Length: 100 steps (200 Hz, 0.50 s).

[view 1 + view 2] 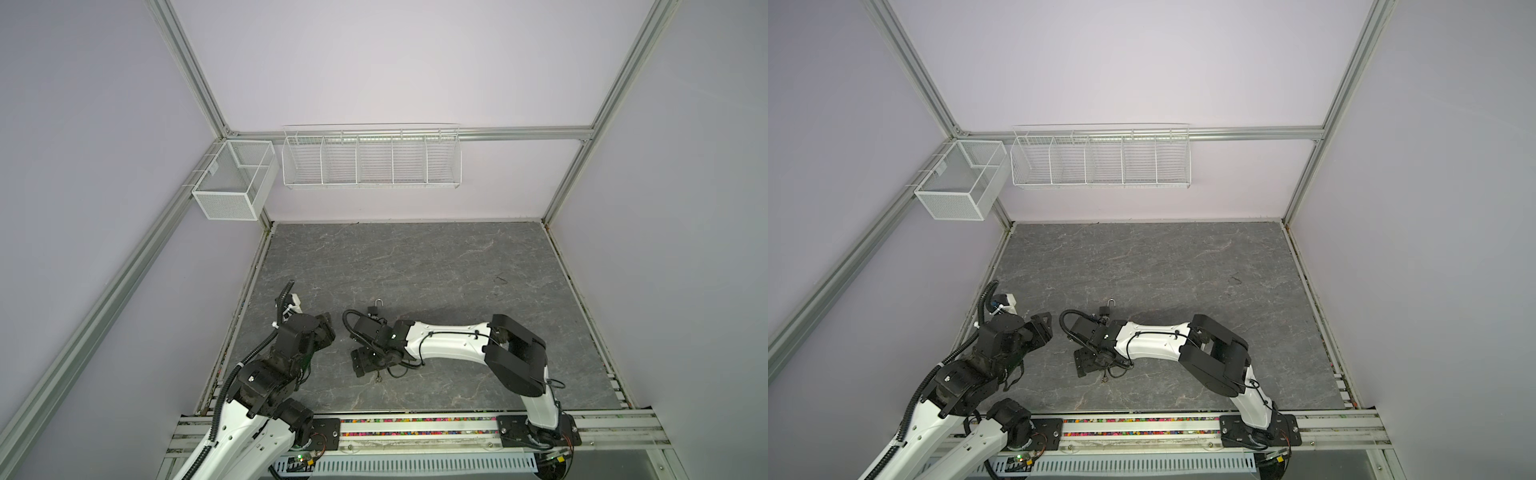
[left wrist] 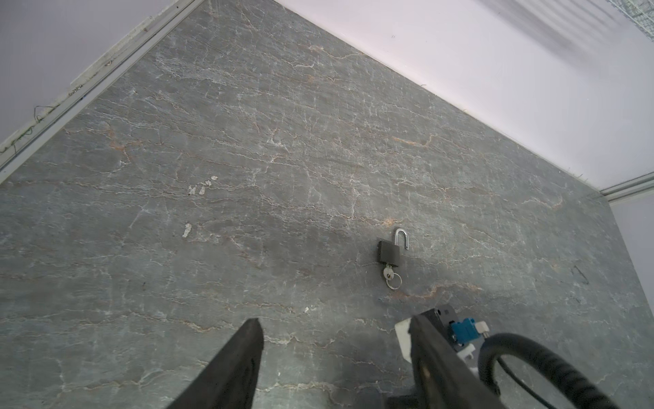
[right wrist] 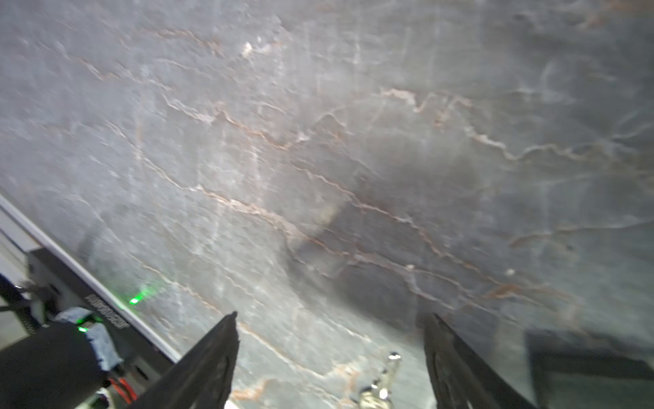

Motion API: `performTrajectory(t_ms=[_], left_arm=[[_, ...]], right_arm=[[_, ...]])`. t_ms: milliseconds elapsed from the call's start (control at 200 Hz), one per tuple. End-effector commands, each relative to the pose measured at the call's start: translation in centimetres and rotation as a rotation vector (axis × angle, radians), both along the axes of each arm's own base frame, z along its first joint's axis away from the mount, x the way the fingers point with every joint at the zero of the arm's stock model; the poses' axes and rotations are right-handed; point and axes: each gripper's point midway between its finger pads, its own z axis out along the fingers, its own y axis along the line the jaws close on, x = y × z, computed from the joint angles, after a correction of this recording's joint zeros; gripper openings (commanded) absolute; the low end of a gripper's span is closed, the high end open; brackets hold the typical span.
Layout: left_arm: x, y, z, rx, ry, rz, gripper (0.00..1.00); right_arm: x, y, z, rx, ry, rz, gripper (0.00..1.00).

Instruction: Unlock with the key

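Note:
A small dark padlock (image 2: 389,252) lies flat on the grey stone-patterned table, near the middle in both top views (image 1: 372,310) (image 1: 1104,311). Its silver shackle (image 2: 402,238) stands swung open. A key (image 2: 388,273) with a ring sits in the keyhole. My left gripper (image 2: 336,322) (image 1: 328,328) hovers open and empty to the left of the padlock. My right gripper (image 3: 332,317) (image 1: 365,365) points toward the front rail, open, low over the table in front of the padlock. A blurred small metallic piece, key-like (image 3: 385,375) (image 1: 379,376), lies loose on the table between its fingers.
A white wire rack (image 1: 371,156) hangs on the back wall and a mesh basket (image 1: 232,185) on the left wall. Aluminium frame rails (image 1: 415,428) run along the table's front; walls close the other sides. A small dark mark (image 1: 500,280) is on the table at right.

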Motion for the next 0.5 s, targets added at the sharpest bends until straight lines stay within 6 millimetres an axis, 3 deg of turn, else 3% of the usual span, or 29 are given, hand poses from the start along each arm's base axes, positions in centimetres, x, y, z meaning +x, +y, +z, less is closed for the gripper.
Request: performTrajectory(t_ms=[0,95,495], left_arm=[[-0.1,0.5,1.1,-0.038,-0.031,0.039,0.66],[-0.1,0.5,1.0,-0.050,-0.036,0.040,0.66],[-0.3,0.4,1.3,-0.047,-0.036,0.026,0.66]], right_arm=[[-1.0,-2.7,0.5,-0.109,0.003,0.056,0.78],[-1.7,-4.0,0.2,-0.169,0.010,0.043,0.74],[-2.5,-5.5,-0.5,-0.288,-0.051,0.023,0.65]])
